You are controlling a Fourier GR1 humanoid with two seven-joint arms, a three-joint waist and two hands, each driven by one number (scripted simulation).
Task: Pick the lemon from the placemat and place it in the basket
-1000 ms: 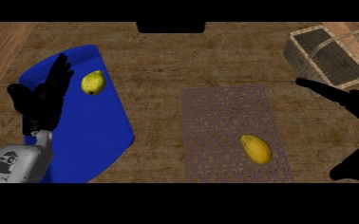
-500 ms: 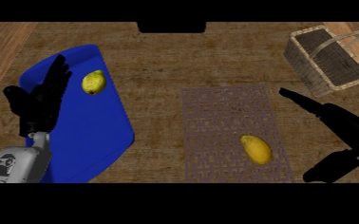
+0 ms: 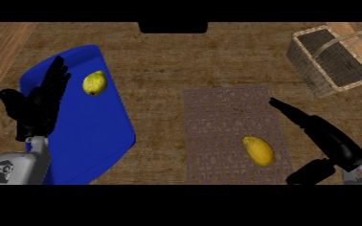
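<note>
- Just left of the right hand (image 3: 326,139), spread with fingers straight, the yellow oval lemon (image 3: 259,150) lies on the grey woven placemat (image 3: 226,124).
- Best close over it squarely before carrying to the wicker basket (image 3: 332,62) beyond.
- Left hand (image 3: 39,100) rests open.
- No writing readable.

A blue tray (image 3: 99,139) rests on the wooden counter (image 3: 212,62) at the view's left, lying at a slant with its nearer end running out of the lower edge. A small yellow fruit (image 3: 94,83), lemon-like with a pointed tip, is being held on the tray's far part, near its right rim.
</note>
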